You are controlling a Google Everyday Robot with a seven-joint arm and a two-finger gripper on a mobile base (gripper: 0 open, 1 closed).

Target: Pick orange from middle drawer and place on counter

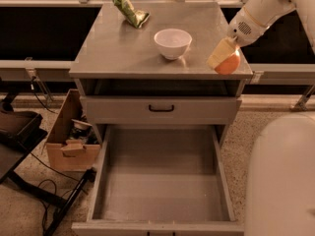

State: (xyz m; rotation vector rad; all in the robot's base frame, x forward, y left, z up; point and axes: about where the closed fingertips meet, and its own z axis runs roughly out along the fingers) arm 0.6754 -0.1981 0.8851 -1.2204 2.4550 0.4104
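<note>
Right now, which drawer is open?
The deep middle drawer, pulled out and bare; the black-handled drawer above is shut. The hand holds the orange at the counter's front-right corner.

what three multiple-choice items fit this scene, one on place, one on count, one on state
1. Where is the orange? A. in the open drawer B. in the bowl C. in the gripper at the counter's front right corner
2. How many bowls are on the counter? A. one B. two C. three
3. The open drawer is: A. full of fruit B. bare inside C. holding a bowl
Answers: C, the gripper holds it by that corner; A, a single white bowl stands there; B, nothing lies on its floor.
</note>
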